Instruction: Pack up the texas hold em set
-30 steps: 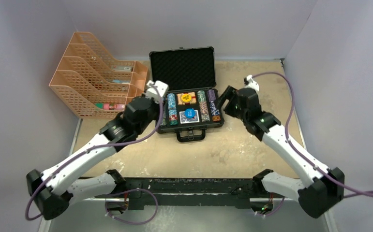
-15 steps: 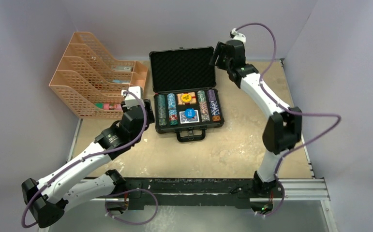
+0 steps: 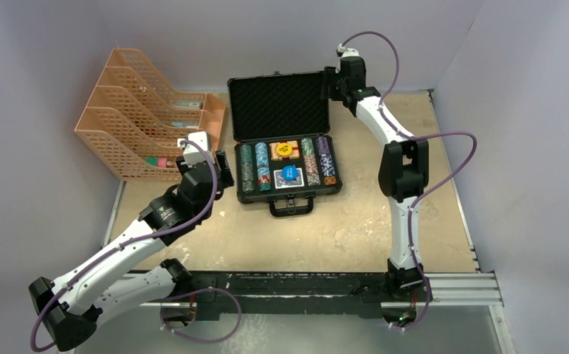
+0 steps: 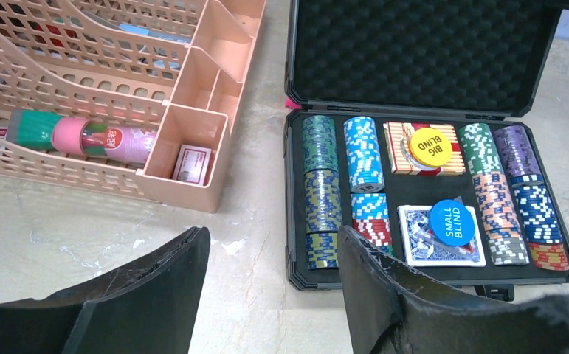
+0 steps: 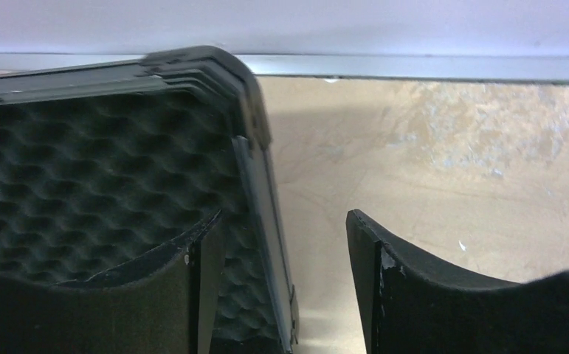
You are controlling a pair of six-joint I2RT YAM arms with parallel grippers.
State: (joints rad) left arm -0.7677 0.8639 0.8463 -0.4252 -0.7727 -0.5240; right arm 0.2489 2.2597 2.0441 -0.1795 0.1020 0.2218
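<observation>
The black case [image 3: 288, 193] lies open mid-table, its foam-lined lid [image 3: 277, 103] raised at the back. Rows of poker chips [image 4: 320, 184], a blue-white card deck [image 4: 421, 243] under a blue "small blind" disc, and a yellow "big blind" disc [image 4: 426, 146] fill its tray. My left gripper [image 3: 218, 168] is open and empty, hovering just left of the case's front left corner [image 4: 299, 276]. My right gripper [image 3: 331, 82] is open at the lid's top right corner [image 5: 248, 110], its jaws straddling the lid's right edge: one finger [image 5: 119, 295] over the foam, the other [image 5: 429, 295] outside.
An orange mesh file organiser [image 3: 145, 125] stands at the back left, holding a pink-green tube [image 4: 82, 136] and a small card box [image 4: 191, 164]. The back wall runs just behind the lid. The case handle [image 3: 291, 207] points toward the arms' bases.
My right arm swung from beside the case tray up to the lid's top right corner. My left arm pulled back from the tray to the case's left side.
</observation>
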